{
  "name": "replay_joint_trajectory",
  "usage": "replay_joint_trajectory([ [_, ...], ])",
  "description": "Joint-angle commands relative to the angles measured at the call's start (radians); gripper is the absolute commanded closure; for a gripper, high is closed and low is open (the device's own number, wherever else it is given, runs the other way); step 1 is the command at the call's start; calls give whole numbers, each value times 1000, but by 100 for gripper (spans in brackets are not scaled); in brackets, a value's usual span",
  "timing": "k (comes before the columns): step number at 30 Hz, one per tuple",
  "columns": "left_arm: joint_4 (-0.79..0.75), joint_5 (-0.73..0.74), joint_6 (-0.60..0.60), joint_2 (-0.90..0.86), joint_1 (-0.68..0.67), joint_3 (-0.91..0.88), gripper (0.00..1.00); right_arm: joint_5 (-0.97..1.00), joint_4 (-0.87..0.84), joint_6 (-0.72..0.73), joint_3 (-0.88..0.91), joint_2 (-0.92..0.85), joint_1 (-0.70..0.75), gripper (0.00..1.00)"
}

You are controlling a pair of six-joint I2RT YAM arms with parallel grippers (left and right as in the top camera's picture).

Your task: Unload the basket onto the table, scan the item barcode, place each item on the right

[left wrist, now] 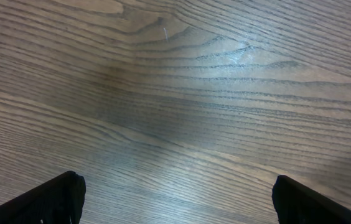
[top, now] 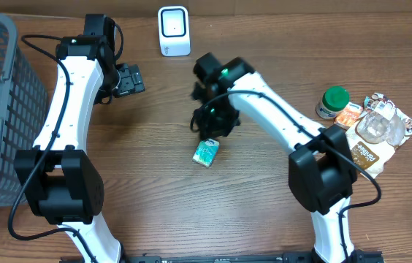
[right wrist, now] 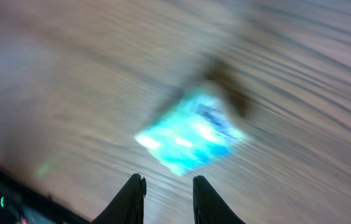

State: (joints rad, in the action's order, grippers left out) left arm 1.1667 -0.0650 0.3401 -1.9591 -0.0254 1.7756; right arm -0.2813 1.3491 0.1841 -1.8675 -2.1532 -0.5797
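The teal packet (top: 206, 152) lies flat on the wooden surface (top: 155, 190), near the middle and a little toward the robot's side. No tool is touching it. The right tool (top: 208, 128) hangs just above and beside it, on the side that faces the scanner. In the right wrist view the two black fingers (right wrist: 132, 199) stand close together with a narrow gap between them and nothing in it. The packet shows beyond their tips as a bright blue-green patch. That view is smeared, so the packet's print cannot be read.

The white barcode scanner (top: 174, 31) lies at the far edge of the surface, well apart from the packet, with its dark-framed window facing up.

The left tool (top: 128, 79) hangs over bare wood to the left of the scanner. Its fingers are spread as wide as they go, each showing only in a bottom corner of the left wrist view, and they hold nothing.

A grey wire basket (top: 1, 109) sits at the left edge. At the right edge is a heap of other goods: a green-lidded jar (top: 332, 101), a clear plastic cup (top: 378, 127) and several snack pouches (top: 367, 155), touching or overlapping one another.
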Motion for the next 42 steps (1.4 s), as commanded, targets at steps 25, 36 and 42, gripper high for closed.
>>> replay_joint_trajectory([
  [25, 0, -13, -3, -3, -1, 9, 0, 95, -598, 90, 271, 11, -2, 78],
  [36, 0, -13, -3, -3, -1, 9, 0, -53, -257, -35, 66, 31, 61, 69],
  [42, 0, -13, -3, -3, -1, 9, 1, -134, -169, -105, 108, 31, 85, 54],
])
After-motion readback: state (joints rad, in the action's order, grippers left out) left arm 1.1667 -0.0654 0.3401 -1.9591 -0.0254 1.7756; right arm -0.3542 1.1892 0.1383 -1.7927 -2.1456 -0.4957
